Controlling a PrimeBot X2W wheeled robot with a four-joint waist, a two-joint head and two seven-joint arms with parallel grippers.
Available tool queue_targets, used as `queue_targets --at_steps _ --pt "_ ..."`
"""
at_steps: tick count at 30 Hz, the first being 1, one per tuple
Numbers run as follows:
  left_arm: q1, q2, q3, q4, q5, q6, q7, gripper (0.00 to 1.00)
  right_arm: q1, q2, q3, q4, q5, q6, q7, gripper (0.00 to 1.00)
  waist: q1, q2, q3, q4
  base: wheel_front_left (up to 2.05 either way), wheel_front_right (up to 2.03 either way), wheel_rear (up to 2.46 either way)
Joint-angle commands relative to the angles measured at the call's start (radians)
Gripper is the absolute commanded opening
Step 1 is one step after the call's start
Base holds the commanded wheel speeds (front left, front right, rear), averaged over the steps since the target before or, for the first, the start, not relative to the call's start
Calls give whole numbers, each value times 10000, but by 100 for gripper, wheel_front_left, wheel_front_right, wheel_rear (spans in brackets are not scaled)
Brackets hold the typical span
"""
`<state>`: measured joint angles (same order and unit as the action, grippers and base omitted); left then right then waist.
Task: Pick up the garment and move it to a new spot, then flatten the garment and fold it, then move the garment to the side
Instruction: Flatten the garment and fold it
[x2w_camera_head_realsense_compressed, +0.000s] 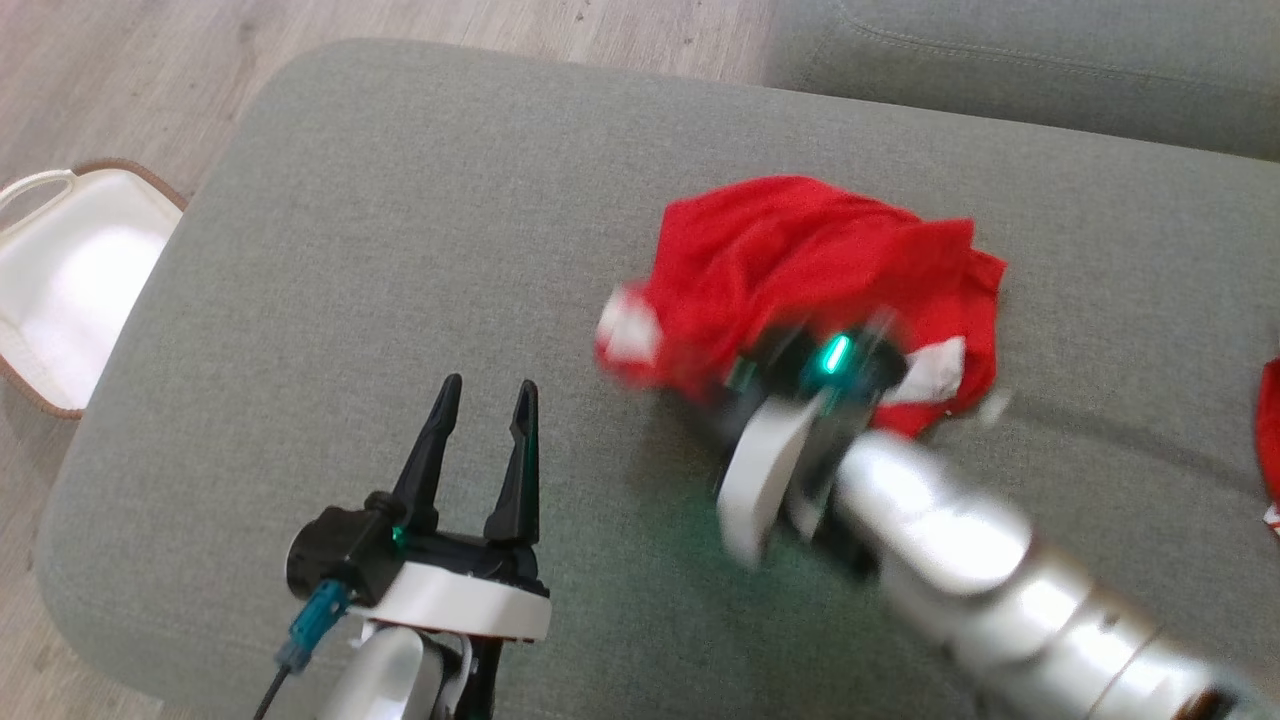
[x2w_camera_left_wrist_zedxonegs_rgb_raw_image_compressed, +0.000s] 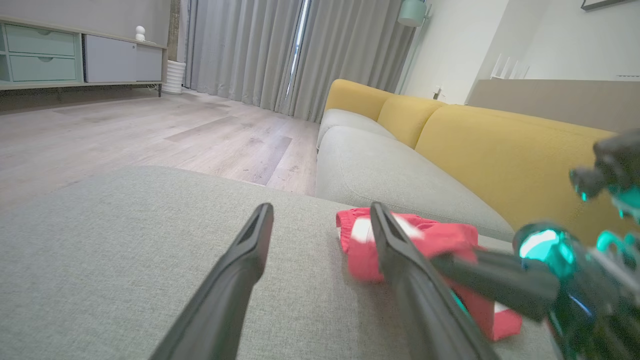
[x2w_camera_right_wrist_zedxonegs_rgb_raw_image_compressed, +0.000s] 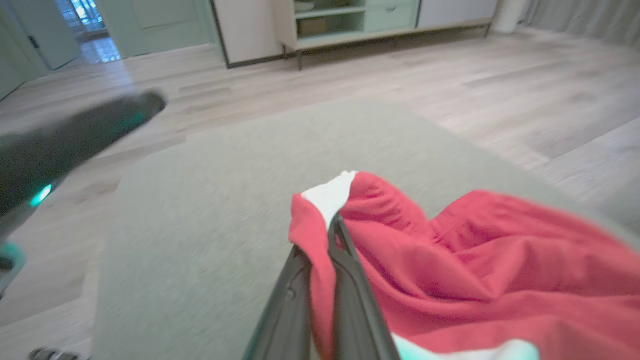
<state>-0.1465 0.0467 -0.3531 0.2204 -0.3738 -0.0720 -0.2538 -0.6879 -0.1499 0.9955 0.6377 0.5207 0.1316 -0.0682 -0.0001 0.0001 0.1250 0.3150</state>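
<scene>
Lying crumpled on the grey cushion (x2w_camera_head_realsense_compressed: 400, 250), the red garment (x2w_camera_head_realsense_compressed: 800, 260) has its white-trimmed edge pinched in the right hand (x2w_camera_right_wrist_zedxonegs_rgb_raw_image_compressed: 332, 235). It sits at two o'clock from the spread, empty left hand (x2w_camera_head_realsense_compressed: 485, 400). A white basket (x2w_camera_head_realsense_compressed: 60, 290) stands at nine o'clock.

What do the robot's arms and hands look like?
The left gripper and right gripper each have two long, pointy black fingers. Wrists are black and white with green lights; the left has a blue plug. The right forearm is silver.
</scene>
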Motion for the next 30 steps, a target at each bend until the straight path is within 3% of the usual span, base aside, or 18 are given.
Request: queue_targets --at_steps 1,4,5,6,12,19,25,30 --pt "-235 36 385 -274 82 -58 -80 100 -254 165 -56 -319 92 -9 -19 0 1 -1 -2 3 0 0 0" --pt "-253 36 364 -243 70 -73 -80 100 260 403 635 -87 242 -9 103 0 1 -1 -14 16 0 0 0" --pt "-259 36 344 -237 56 -75 -80 100 345 447 789 34 228 -9 66 74 1 -1 -15 19 0 0 0" --pt "-265 36 322 -231 43 -77 -80 100 409 485 889 184 233 -9 46 100 1 -1 -13 19 0 0 0" --pt "-235 36 351 -171 28 -69 -80 100 419 453 762 716 351 -9 -377 100 1 -1 -53 -93 0 0 0" --pt "-113 35 807 -99 255 -117 -80 100 610 -292 -396 516 358 -9 -978 100 1 -1 -249 -577 0 0 0" --pt "47 35 1377 -314 418 -202 -80 100 1297 -786 -2737 104 -347 -9 -1636 100 1 -1 -354 -1222 0 0 0" --pt "164 35 1665 -445 580 -282 -80 100 2486 -515 -5430 -803 -1525 -9 -1901 100 1 -1 -344 -1742 0 0 0"
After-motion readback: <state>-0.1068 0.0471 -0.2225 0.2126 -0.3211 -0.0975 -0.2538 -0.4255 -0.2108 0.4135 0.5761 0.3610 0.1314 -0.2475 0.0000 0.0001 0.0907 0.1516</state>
